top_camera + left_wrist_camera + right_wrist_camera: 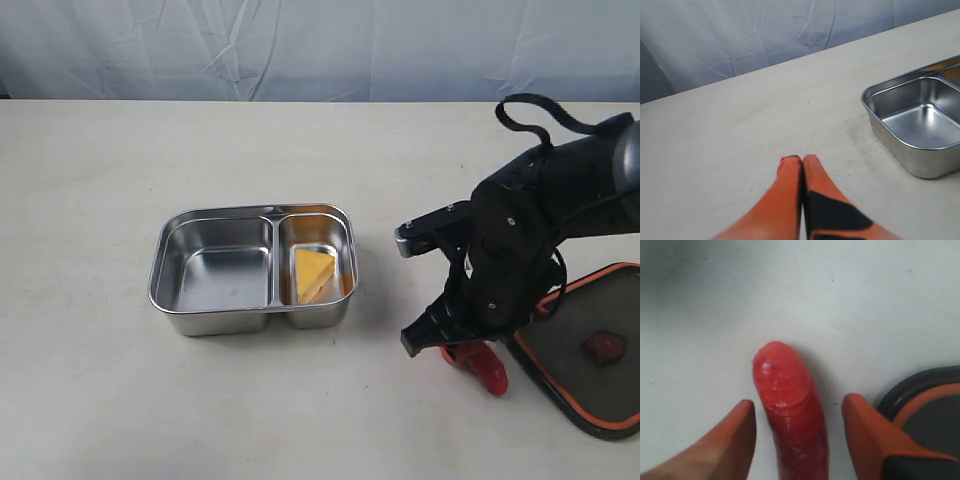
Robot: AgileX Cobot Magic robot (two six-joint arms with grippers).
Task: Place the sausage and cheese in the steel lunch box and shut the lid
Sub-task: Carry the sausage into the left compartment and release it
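The steel lunch box (215, 322) stands on the table left of centre. The yellow cheese (312, 273) lies in its smaller right compartment, and the larger compartment is bare. The red sausage (790, 410) lies on the table between the orange fingers of my right gripper (800, 404), which is open with a gap on each side. In the exterior view that gripper (478, 365) points down at the table just left of the dark lid (590, 395), and the arm hides most of the sausage. My left gripper (802, 159) is shut on nothing, above bare table beside the box (900, 145).
The lid lies flat at the table's right front corner, orange seal up, with a red round valve (604, 347); its rim (935, 410) is close to one right finger. A grey cloth backdrop hangs behind the table's far edge.
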